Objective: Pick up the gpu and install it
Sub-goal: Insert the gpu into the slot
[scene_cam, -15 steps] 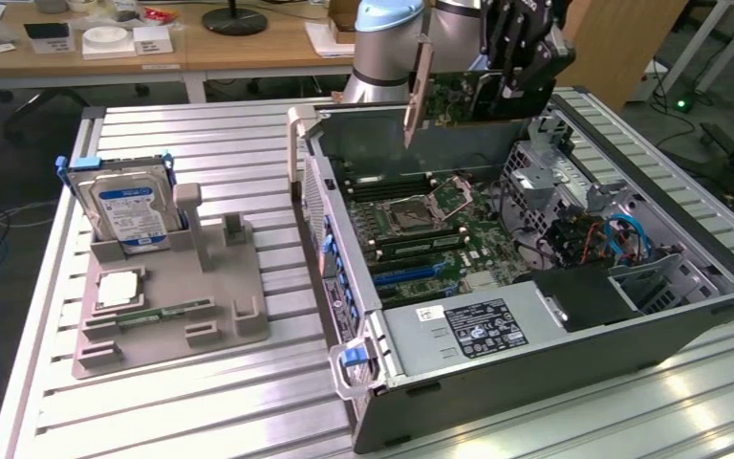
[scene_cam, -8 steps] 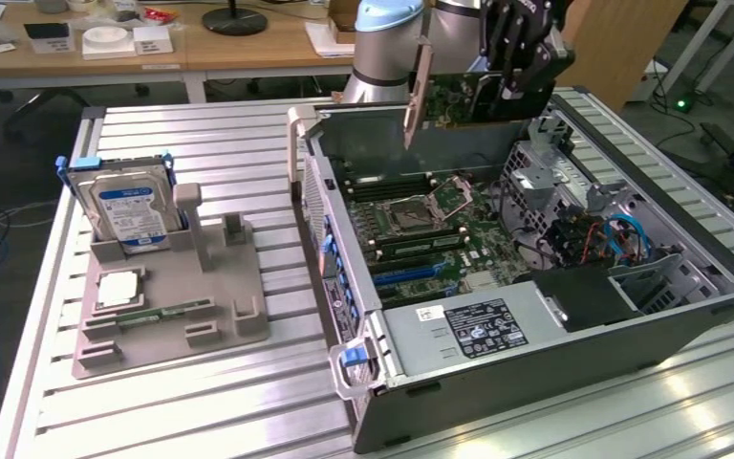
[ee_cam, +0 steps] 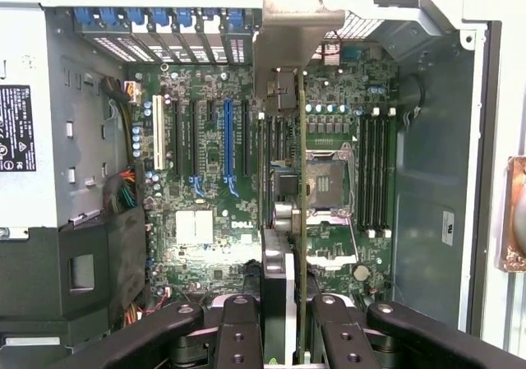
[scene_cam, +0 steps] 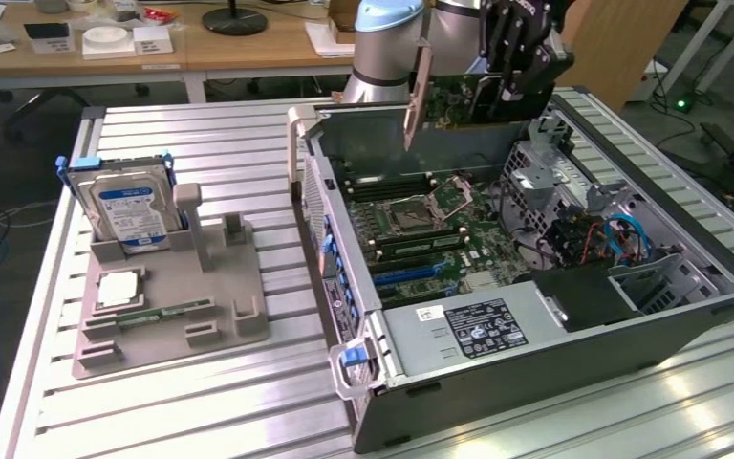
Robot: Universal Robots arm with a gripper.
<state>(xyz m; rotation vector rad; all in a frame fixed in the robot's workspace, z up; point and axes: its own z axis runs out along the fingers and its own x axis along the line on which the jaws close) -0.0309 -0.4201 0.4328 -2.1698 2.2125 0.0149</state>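
Observation:
My gripper (scene_cam: 510, 84) is shut on the gpu (scene_cam: 459, 96), holding it on edge above the far end of the open computer case (scene_cam: 673, 316). The card's silver end bracket (scene_cam: 416, 96) hangs down towards the exterior view's left. In the wrist view the gpu (ee_cam: 301, 221) appears edge-on between my black fingers (ee_cam: 238, 332), with its bracket (ee_cam: 288, 48) at the far end. It hovers over the green motherboard (ee_cam: 214, 180), beside the long blue slot (ee_cam: 228, 147) and near the processor socket (ee_cam: 325, 184). The card is apart from the board.
A grey fixture (scene_cam: 214, 325) at the exterior view's left holds a hard drive (scene_cam: 131, 210), a processor chip (scene_cam: 122, 287) and a memory stick (scene_cam: 169, 311). Inside the case are a power supply (scene_cam: 469, 330), a drive cage (scene_cam: 558, 182) and cables (scene_cam: 622, 239). Desks stand behind.

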